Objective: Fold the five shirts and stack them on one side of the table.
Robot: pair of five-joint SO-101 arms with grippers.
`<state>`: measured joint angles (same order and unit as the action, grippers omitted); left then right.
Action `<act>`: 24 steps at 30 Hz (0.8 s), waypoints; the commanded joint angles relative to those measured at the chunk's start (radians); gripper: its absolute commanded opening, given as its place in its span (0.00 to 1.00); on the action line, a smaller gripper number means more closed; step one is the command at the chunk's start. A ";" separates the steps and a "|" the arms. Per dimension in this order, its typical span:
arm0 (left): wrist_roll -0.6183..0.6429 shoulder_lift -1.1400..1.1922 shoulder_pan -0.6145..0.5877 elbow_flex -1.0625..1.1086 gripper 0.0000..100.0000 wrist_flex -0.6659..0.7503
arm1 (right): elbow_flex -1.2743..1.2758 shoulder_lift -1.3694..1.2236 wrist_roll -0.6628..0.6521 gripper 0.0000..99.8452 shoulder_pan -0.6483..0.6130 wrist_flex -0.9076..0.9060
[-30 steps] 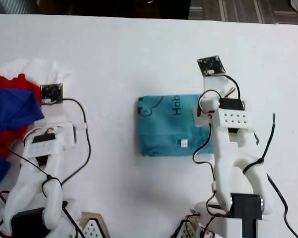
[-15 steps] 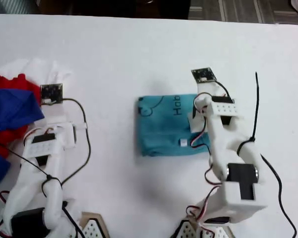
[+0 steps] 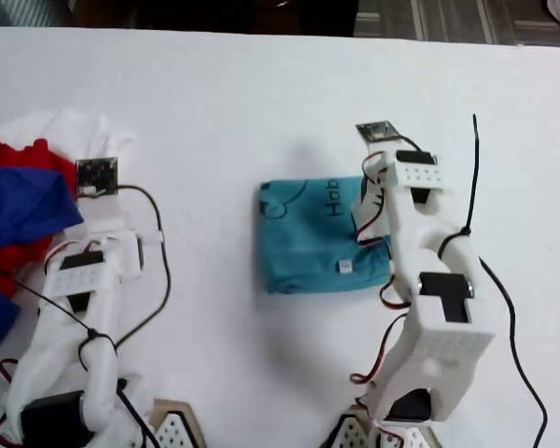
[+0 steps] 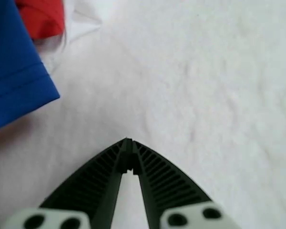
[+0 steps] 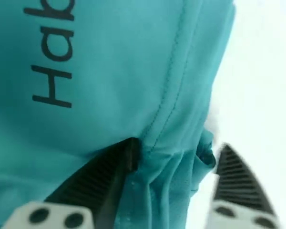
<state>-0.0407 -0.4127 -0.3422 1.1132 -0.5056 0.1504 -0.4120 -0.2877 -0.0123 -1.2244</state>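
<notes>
- A pile of shirts (image 3: pixel 23 210), blue over red and white, lies at the table's (image 3: pixel 261 93) left edge.
- The left gripper (image 4: pixel 127 143), its claw pressed together on nothing, is over bare cloth just right of the pile.
- The folded teal shirt (image 3: pixel 308 238) lies mid-table.
- The right gripper (image 5: pixel 178 148) is spread around the teal shirt's bunched right edge.

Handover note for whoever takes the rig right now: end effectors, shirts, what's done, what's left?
Left end effector: shut, over bare table beside the shirt pile.
Right end effector: open, astride the bunched edge of the teal shirt.
Done: teal shirt looks folded, lying mid-table, not stacked.
Left: blue shirt, red shirt and white cloth lie heaped by the left arm; fold them, then stack all on one side.
</notes>
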 commanded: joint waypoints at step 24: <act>0.003 0.000 0.012 -0.016 0.03 0.018 | -0.354 -0.061 -0.167 0.02 0.252 -0.027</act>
<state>-0.0407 -0.4127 -0.3422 1.1132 -0.5056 -0.0921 -0.4749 -0.3890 0.1550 -1.2505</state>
